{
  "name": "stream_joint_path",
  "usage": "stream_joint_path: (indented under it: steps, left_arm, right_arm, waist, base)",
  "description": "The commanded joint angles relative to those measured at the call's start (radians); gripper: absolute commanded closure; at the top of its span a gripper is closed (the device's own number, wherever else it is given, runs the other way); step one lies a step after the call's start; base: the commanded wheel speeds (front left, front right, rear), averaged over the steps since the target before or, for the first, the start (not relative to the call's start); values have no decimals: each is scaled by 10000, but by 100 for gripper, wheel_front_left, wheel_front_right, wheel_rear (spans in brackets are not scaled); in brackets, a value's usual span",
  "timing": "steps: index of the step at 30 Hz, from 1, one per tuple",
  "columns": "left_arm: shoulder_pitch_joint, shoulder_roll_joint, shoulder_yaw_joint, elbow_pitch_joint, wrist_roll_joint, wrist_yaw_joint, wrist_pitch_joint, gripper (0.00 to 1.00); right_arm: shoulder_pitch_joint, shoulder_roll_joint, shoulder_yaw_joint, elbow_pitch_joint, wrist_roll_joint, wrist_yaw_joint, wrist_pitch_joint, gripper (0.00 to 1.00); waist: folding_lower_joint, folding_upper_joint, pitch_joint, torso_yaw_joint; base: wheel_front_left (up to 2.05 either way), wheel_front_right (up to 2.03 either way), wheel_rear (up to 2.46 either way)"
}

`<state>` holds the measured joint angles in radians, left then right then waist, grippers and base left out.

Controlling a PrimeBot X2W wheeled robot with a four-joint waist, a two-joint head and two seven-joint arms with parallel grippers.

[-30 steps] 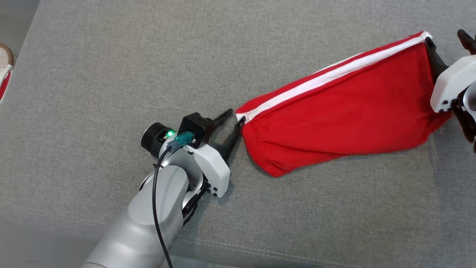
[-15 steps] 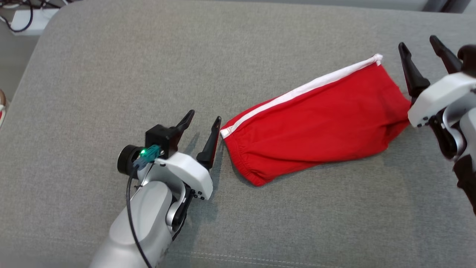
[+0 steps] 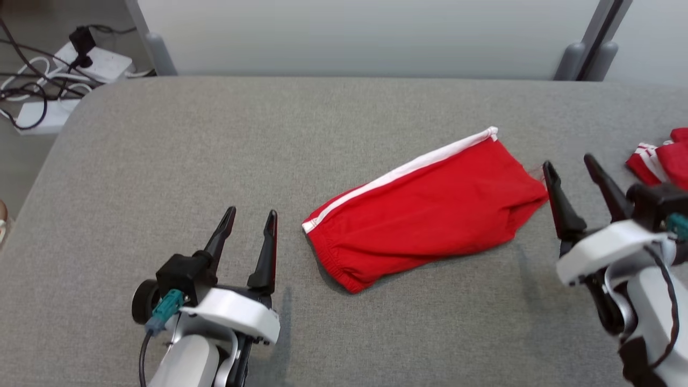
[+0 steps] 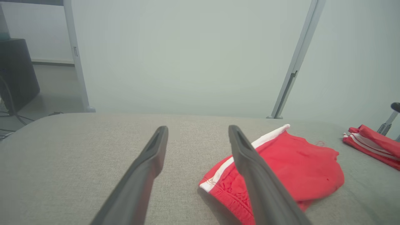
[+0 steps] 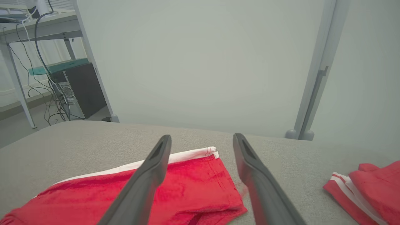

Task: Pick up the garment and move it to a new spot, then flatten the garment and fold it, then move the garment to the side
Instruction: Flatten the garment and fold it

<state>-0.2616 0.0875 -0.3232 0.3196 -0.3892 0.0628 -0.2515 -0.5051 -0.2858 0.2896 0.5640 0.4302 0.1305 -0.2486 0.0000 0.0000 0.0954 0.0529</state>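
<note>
Either side of red garment (image 3: 430,212), left end effector (image 3: 251,211), right end effector (image 3: 568,160) hovering open, empty; one-sided drag risking unfolding.

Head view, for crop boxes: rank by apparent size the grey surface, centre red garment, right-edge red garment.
1. Grey fabric surface
2. Centre red white-striped garment
3. Right-edge red striped garment, cut off by frame

I read soft, even, bright light, no glare. Faint shadows sit under the near edge of the red garment (image 3: 424,215) and right of the left gripper (image 3: 252,211) on the grey cushion (image 3: 161,161). Head view sharp; wrist views hazy, metal post (image 4: 293,68) leaning outward.
</note>
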Motion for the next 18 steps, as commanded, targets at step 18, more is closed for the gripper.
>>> stream_joint_path:
  steps: [18]
  left_arm:
    - [2398,-250,1066,-2458,1966,-168,-102,0]
  right_arm:
    - [3741,1013,-1482,-3074,-711,2,-131,0]
  waist:
    - [0,0,-1044,-193]
  base:
    - [0,0,0]
